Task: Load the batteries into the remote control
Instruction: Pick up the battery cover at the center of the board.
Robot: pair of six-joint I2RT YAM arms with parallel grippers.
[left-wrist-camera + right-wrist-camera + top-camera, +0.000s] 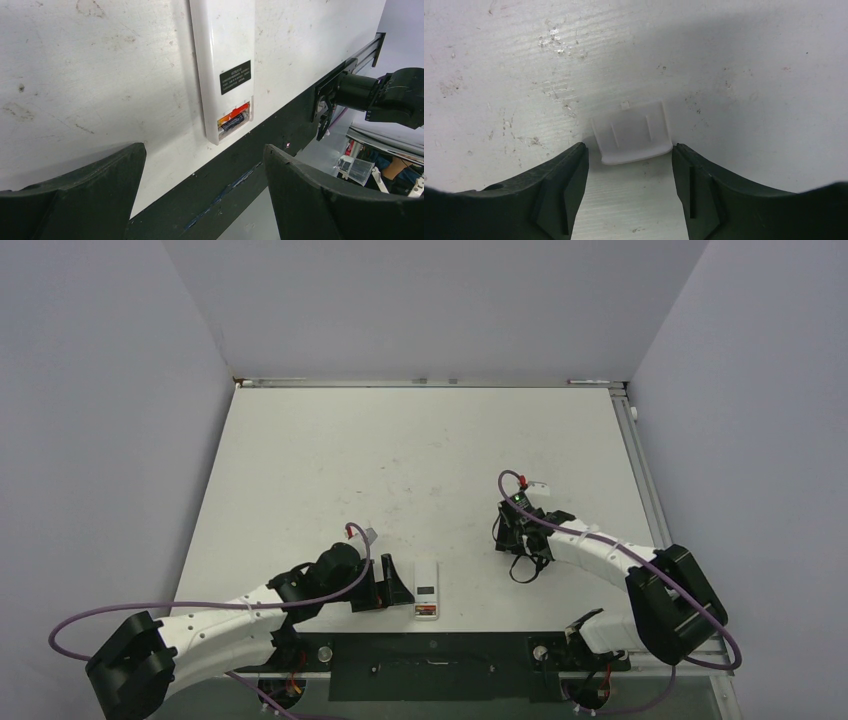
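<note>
The white remote control (427,590) lies back up near the table's front edge. In the left wrist view the remote (223,45) shows a black label and an open battery compartment at its near end. One dark battery (233,121) lies in it beside an orange-red strip. My left gripper (398,583) is open and empty just left of the remote; its jaws (204,148) stand wide apart. My right gripper (510,540) is open, low over the table. A small white battery cover (633,132) lies flat between its fingertips (580,150), untouched.
The black rail (260,165) runs along the table's front edge right below the remote. The right arm's base (390,95) shows beyond it. Grey walls enclose the table on three sides.
</note>
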